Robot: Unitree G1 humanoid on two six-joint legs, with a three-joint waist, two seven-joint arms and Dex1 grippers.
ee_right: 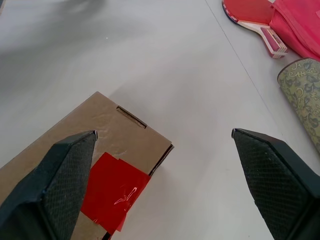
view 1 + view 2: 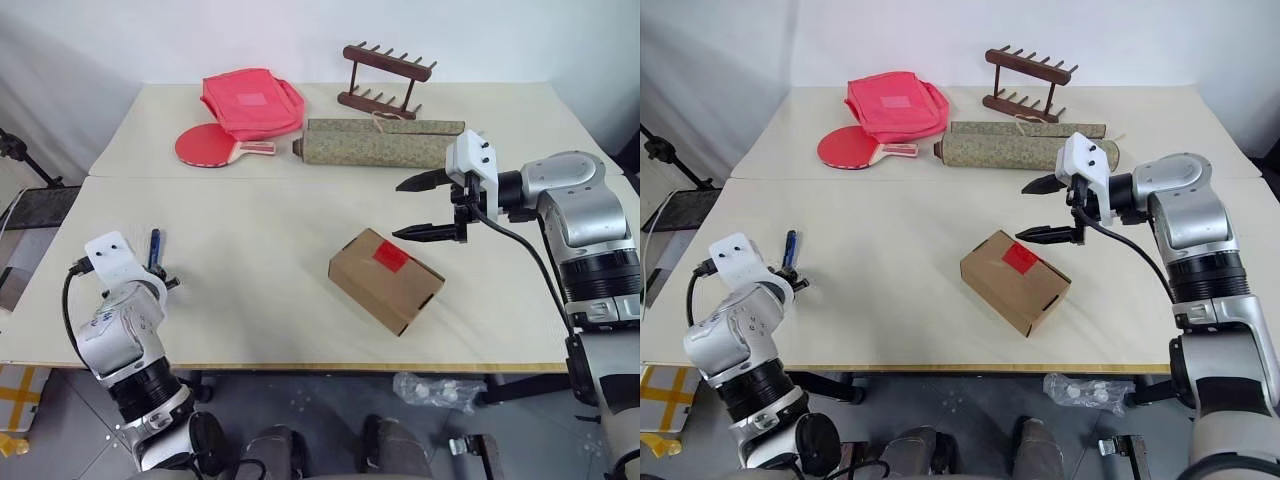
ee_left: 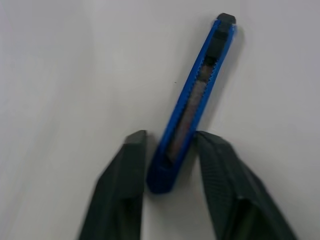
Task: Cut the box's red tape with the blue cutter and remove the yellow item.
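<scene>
brown box: the box lies on the pale desk right of centre, turned at an angle, flaps closed.
red tape: the red tape sits on the box's top toward its far end; in the right wrist view it is a glossy, wrinkled patch beside a small slot in the cardboard.
blue cutter: the blue cutter lies at the near left of the desk, well apart from the box; from the head views just a short dark-blue stick, in the left wrist view a slim blue body with a ridged slider and a dark cap at its far end.
left end effector: left end effector is low over the desk with its two black fingers narrowed around the cutter's near end; one finger looks to be touching the blue edge, but i cannot tell whether the grip is firm.
right end effector: right end effector hangs above the desk just past the box's far end, fingers spread wide, holding nothing; its wrist view looks down on the box's taped end between the fingertips.
far side: red zip pouch, red paddle, patterned roll, wooden rack.
</scene>
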